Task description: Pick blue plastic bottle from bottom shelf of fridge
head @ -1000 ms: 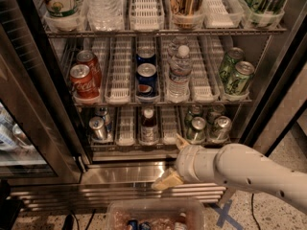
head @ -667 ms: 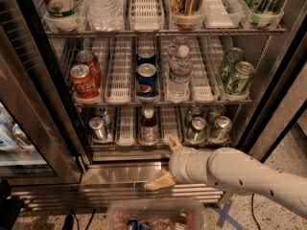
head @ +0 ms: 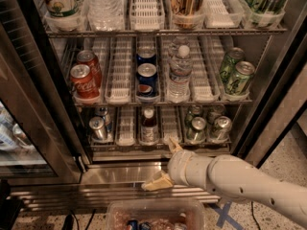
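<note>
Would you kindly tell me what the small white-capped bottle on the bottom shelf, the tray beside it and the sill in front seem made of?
The blue plastic bottle looks plastic: glossy dark body, white cap. The tray looks like white moulded plastic, given its slots. The sill mirrors light, so probably polished steel. The gripper, open, hovers before it, below-right of the bottle.

Bottom shelf [head: 126,145]: white lane trays [head: 126,126] hold two silver cans [head: 99,127] at left, the blue plastic bottle [head: 148,126] upright mid-lane, and four cans [head: 221,127] at right. Gripper [head: 164,164] just in front of the sill, fingers spread, slightly right of the bottle.
</note>
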{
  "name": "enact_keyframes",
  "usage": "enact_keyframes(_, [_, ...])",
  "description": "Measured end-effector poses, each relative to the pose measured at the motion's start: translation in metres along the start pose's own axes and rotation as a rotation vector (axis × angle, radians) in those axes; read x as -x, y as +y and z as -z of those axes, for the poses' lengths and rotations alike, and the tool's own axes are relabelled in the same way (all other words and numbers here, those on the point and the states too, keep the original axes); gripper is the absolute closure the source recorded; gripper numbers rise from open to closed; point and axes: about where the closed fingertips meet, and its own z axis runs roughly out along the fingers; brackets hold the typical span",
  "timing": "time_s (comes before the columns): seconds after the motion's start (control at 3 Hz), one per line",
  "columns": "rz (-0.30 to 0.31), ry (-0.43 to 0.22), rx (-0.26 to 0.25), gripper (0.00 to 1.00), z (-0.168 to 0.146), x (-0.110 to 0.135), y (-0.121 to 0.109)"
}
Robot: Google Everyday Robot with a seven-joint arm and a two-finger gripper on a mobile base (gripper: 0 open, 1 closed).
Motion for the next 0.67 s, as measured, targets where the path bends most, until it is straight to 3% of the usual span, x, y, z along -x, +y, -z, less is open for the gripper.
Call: enact_keyframes(0.67, [-0.096, -0.202, -0.202, 0.0, -0.042, 0.006, -0.016])
